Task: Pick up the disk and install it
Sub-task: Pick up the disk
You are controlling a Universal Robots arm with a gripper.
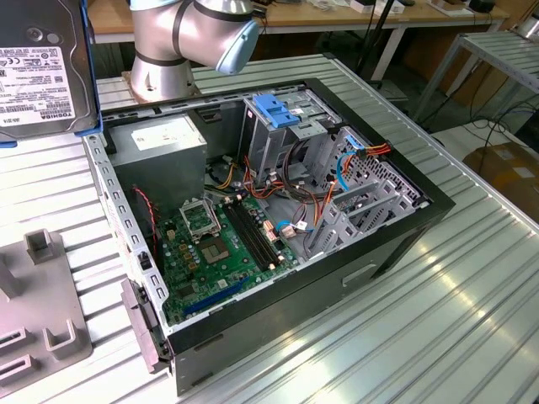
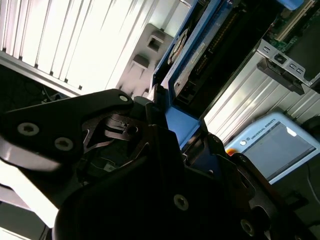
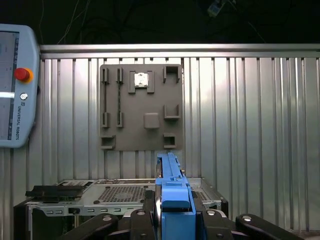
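Gripper [image 3: 173,221] clamps disk [image 3: 168,175] edge-on, long axis pointing out frm wrist.

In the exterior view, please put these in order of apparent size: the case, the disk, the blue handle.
Case
Disk, cut off by the frame and likely enlarged by nearness to the camera
Blue handle, smallest

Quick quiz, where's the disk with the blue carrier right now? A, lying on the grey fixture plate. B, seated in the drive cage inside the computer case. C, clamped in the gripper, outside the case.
C: in the first wrist view the gripper is closed on the blue-framed disk, with the computer case lying beyond it.
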